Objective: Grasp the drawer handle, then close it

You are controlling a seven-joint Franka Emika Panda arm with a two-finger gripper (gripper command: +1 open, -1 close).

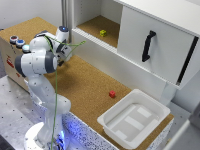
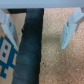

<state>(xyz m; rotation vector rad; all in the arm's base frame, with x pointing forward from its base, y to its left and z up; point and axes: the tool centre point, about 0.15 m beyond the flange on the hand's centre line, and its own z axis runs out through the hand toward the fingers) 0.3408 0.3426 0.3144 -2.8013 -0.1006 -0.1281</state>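
Note:
The drawer (image 1: pixel 165 27) is in the wooden box at the exterior view's left, and a flat white front panel stands out from the cabinet at the upper right. The sliding door's handle (image 1: pixel 148 46), a black curved vertical bar, sits on that panel. My gripper (image 1: pixel 63 58) hangs far from it at the exterior view's left, low over the cork surface and partly hidden by the arm. In the wrist view the gripper (image 2: pixel 39 27) is partly open, its pale fingers (image 2: pixel 70 27) apart with a dark object between them. The drawer's dark handle shows in the wrist view.
A cork tabletop (image 1: pixel 85 85) runs under the cabinet. A small red cube (image 1: pixel 112 93) lies near a shallow white tray (image 1: pixel 120 131). A yellow block (image 1: pixel 103 33) sits in the open shelf. The wooden box (image 1: pixel 10 55) with round caps stands beside the arm.

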